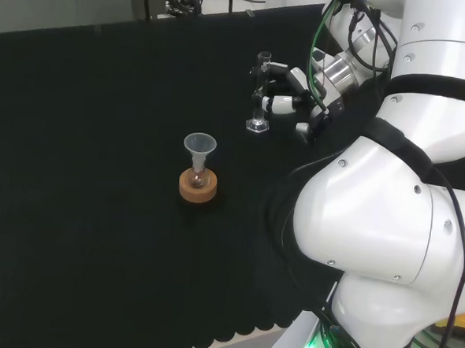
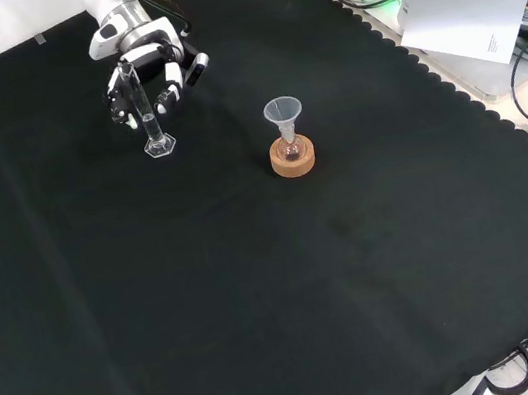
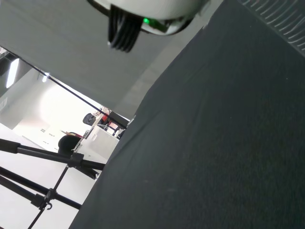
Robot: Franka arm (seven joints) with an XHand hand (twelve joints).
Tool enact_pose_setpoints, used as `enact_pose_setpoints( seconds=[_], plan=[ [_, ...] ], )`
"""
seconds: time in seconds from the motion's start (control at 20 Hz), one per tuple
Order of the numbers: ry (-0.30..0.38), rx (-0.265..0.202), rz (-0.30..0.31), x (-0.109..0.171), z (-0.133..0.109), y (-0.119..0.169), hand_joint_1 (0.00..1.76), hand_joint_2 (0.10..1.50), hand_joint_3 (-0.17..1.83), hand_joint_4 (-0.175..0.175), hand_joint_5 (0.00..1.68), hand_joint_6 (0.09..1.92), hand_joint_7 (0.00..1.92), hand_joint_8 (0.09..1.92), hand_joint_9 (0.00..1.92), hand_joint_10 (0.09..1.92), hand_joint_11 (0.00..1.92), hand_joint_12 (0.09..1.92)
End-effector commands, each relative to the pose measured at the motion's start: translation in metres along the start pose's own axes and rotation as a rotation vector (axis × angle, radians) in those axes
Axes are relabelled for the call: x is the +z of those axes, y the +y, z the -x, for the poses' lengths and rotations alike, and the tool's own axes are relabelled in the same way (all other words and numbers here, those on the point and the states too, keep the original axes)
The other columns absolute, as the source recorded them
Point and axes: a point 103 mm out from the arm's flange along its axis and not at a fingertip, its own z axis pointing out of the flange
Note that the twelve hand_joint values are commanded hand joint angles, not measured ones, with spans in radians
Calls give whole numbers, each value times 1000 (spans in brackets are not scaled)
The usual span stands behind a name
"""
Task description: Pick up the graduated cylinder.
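Observation:
The graduated cylinder (image 1: 260,97) (image 2: 147,116) is a slim clear tube on a hexagonal foot, and it stands upright on the black cloth. In the head view the hand (image 1: 291,97) is just right of the tube, with its white fingertips (image 1: 273,104) reaching to it at mid height. Seen from the front, the hand (image 2: 154,72) comes down behind the cylinder. Its loosely bent fingers (image 2: 170,94) stand on either side of the tube, with gaps showing. The cylinder's foot (image 2: 161,147) rests on the cloth.
A clear funnel sits in a small flask on a cork ring (image 1: 198,186) (image 2: 293,159), near the cloth's middle. The front view shows a white sheet of paper (image 2: 462,14) and cables beyond the cloth's scalloped edge. The arm's white links (image 1: 387,223) stand at the right of the head view.

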Motion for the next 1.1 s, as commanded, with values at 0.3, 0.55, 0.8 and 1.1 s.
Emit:
enact_pose_setpoints(
  seconds=[0.3, 0.55, 0.8, 1.1],
  plan=[
    [5, 2, 2, 3, 1, 3, 1086, 724, 613, 12, 661, 620, 715, 576, 1093, 269, 857, 1035],
    [14, 4, 3, 12, 2, 7, 1093, 761, 592, 11, 730, 597, 753, 587, 1127, 242, 898, 1009],
    [31, 8, 8, 14, 5, 6, 1095, 772, 586, 10, 744, 586, 762, 588, 1137, 228, 913, 999],
    [34, 8, 19, 13, 7, 5, 1083, 774, 583, 10, 744, 582, 758, 584, 1139, 220, 916, 996]
  ],
)
